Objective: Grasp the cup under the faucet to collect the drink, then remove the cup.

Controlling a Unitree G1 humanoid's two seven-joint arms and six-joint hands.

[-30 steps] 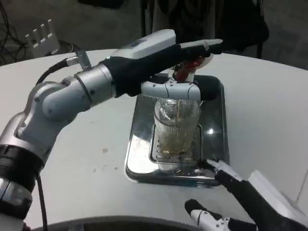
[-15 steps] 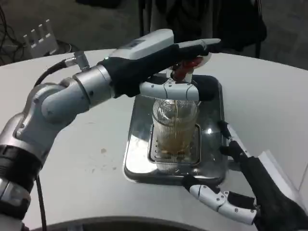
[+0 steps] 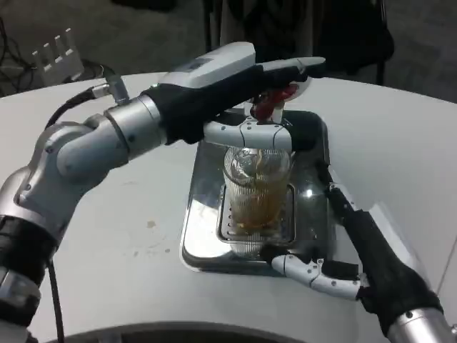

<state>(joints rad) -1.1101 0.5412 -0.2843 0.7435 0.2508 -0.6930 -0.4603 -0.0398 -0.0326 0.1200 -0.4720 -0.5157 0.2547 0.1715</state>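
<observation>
I judge the ribbed glass cup (image 3: pixel 258 200), part-filled under the faucet (image 3: pixel 270 107) at tray (image 3: pixel 203 236) centre, heavy, slick and fragile, so my right hand (image 3: pixel 350 246), fingers spread around it from 4 o'clock, should clasp mid-wall, while my left hand (image 3: pixel 250 93) presses the tap

No readable text or labels anywhere

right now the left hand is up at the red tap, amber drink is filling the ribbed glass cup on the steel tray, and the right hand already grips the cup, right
Not quite. In the head view the right hand is open beside the cup, fingers around its base and side but not closed on it. The rest holds: the left hand is at the red tap, and amber drink fills the cup on the steel tray.
</observation>
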